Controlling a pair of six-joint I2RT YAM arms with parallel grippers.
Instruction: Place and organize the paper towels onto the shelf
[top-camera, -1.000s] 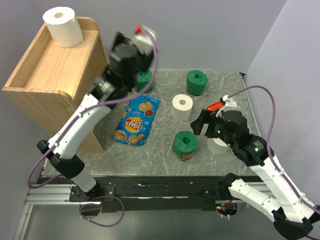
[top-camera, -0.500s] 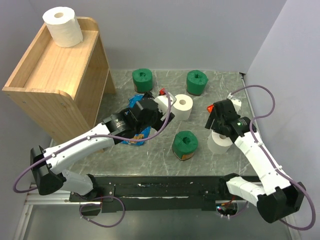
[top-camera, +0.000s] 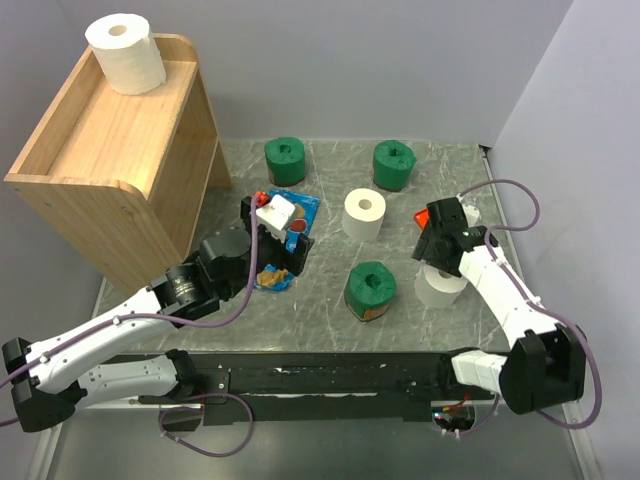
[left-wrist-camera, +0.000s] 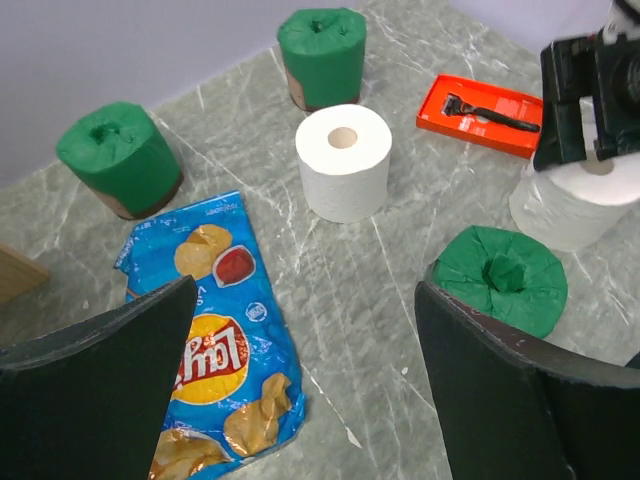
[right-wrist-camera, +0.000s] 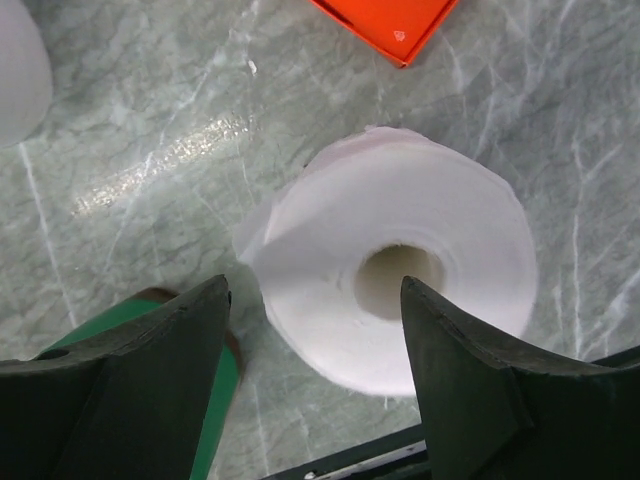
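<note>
One white paper towel roll (top-camera: 125, 50) stands on the shelf (top-camera: 95, 150) top at its far end. On the table are three green rolls (top-camera: 286, 160) (top-camera: 394, 165) (top-camera: 370, 290) and two white ones (top-camera: 364, 213) (top-camera: 440, 290). My right gripper (top-camera: 440, 245) (right-wrist-camera: 315, 285) hangs just above the near-right white roll (right-wrist-camera: 330, 240), open about three-quarters; one fingertip is over the roll's hollow centre, the other outside its rim, and nothing is gripped. My left gripper (top-camera: 275, 240) (left-wrist-camera: 305, 290) is wide open and empty, above the chip bag.
A blue chip bag (top-camera: 280, 235) (left-wrist-camera: 215, 340) lies under the left gripper. An orange tray holding a razor (left-wrist-camera: 480, 112) (top-camera: 425, 213) sits just beyond the right gripper. The near green roll (right-wrist-camera: 216, 400) is close to the left of the right gripper's roll.
The left arm swung from beside the shelf down and back to above the chip bag. The right gripper narrowed its jaws and settled over the near-right white roll.
</note>
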